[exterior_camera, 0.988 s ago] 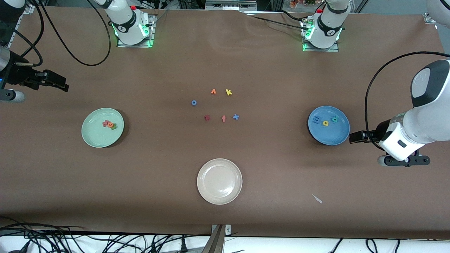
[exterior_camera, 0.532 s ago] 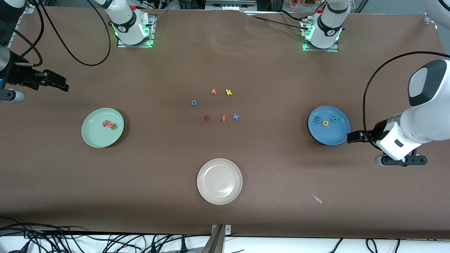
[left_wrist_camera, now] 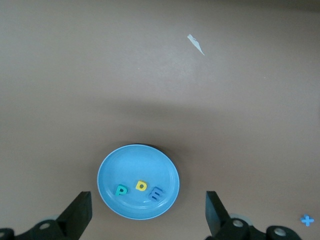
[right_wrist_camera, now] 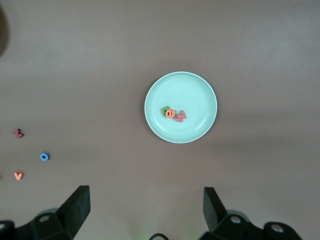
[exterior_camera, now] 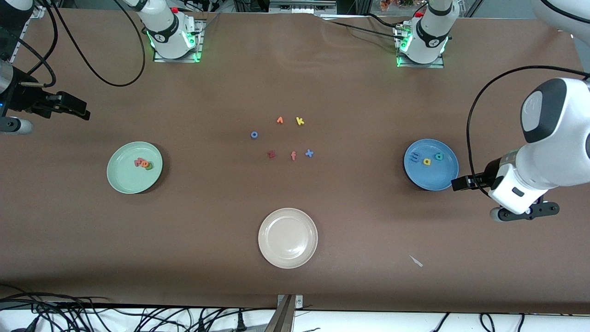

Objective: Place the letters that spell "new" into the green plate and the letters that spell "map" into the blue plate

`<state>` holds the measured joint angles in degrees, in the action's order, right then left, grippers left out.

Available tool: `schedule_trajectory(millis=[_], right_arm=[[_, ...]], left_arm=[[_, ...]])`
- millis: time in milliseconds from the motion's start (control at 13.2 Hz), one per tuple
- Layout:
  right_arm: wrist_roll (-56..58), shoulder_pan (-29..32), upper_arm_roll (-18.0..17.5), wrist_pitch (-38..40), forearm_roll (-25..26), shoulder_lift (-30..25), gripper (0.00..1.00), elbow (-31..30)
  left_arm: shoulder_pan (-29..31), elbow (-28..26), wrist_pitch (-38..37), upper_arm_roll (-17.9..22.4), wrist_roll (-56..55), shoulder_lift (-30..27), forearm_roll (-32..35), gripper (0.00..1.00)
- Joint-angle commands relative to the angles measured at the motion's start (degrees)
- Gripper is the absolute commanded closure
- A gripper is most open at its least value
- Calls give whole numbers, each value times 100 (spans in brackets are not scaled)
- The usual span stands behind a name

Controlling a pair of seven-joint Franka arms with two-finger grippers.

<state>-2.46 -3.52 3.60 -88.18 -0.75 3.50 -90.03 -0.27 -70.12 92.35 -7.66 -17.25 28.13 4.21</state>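
Toward the surface's right-arm end, green plate (exterior_camera: pixel 134 167) holding n, e, w (right_wrist_camera: pixel 172 114); toward the left-arm end, blue plate (exterior_camera: pixel 431 164) holding m, a, p (left_wrist_camera: pixel 141 188). Left gripper (exterior_camera: pixel 461 182) (jaws spread) high above the table, clear of that plate; right gripper (exterior_camera: pixel 76 108) spread, waiting.

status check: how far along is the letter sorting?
Looks finished. The round mint-green plate holds the dark green n, orange e and salmon w foam letters. The round blue plate holds the light blue m, yellow a and teal p foam letters. Nothing in hand: the left gripper and right gripper are both open and empty. The leftover loose letters lie mid-table and the cream plate is empty.
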Motion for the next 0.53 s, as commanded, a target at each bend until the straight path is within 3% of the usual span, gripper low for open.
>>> schedule_trajectory(millis=[0, 228, 456], right_arm=[[-71, -34, 18, 90, 22, 37, 0, 117], [-62, -34, 27, 90, 22, 37, 0, 117], [-62, -34, 27, 91, 22, 37, 0, 117]], left_arm=[[-167, -220, -68, 300, 221, -229, -175, 0], [-236, -836, -51, 327, 169, -686, -175, 0], [-289, -749, -42, 327, 125, -669, -279, 0]])
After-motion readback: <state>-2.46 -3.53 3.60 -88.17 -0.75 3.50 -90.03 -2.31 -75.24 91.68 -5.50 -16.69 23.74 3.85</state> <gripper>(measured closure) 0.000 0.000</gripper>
